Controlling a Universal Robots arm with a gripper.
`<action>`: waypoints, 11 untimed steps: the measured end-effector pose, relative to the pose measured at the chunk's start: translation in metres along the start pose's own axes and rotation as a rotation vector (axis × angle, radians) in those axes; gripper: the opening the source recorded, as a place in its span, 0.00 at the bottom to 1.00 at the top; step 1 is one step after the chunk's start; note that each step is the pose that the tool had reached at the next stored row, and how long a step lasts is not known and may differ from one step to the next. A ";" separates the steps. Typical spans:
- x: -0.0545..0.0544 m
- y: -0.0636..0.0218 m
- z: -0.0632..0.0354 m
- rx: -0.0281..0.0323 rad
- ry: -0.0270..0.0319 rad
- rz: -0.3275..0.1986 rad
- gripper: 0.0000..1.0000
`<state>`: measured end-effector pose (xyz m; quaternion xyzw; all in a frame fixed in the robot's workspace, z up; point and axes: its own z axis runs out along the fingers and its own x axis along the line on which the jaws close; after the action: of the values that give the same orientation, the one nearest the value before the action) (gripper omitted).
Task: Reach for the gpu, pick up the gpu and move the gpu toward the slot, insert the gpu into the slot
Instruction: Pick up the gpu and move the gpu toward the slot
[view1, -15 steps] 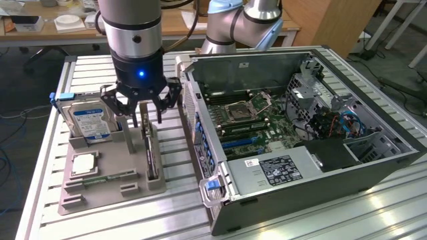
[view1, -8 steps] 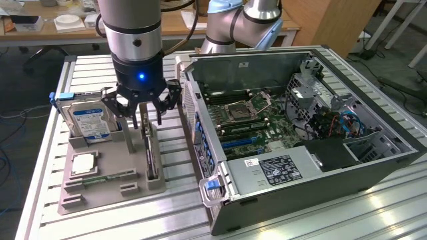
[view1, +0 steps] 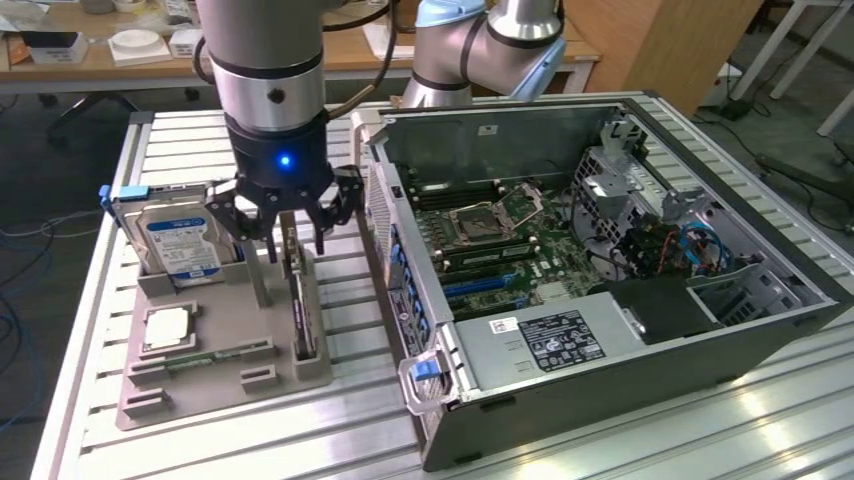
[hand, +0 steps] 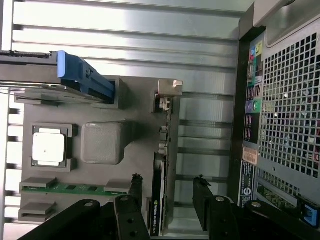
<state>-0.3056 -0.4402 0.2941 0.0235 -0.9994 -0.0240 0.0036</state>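
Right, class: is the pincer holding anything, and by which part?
Nothing is held. The pincer is open, its fingers either side of the gpu, which stands on edge in the grey tray.

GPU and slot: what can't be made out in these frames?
- gpu: edge-on in the wrist view, so its faces are hidden; one end disappears at the frame edge by the gripper.
- gpu, exterior view: far part sits behind the gripper.
- slot: exterior view, near end behind the case wall; contacts too small.

Nothing reads clearly: the hard drive's (view1: 180, 245) blue-white label at nine o'clock, the black sticker (view1: 567, 340) inside the computer case (view1: 641, 400) and the gpu's (hand: 159, 200) edge lettering are too small.
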 end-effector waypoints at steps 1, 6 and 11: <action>0.000 0.0000 0.0008 0.0000 -0.0001 0.000 0.53; 0.000 -0.0002 0.0048 0.0000 0.0000 0.000 0.53; 0.000 -0.0004 0.0087 0.0000 0.0000 0.000 0.53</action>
<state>-0.3056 -0.4402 0.2855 0.0235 -0.9994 -0.0240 0.0036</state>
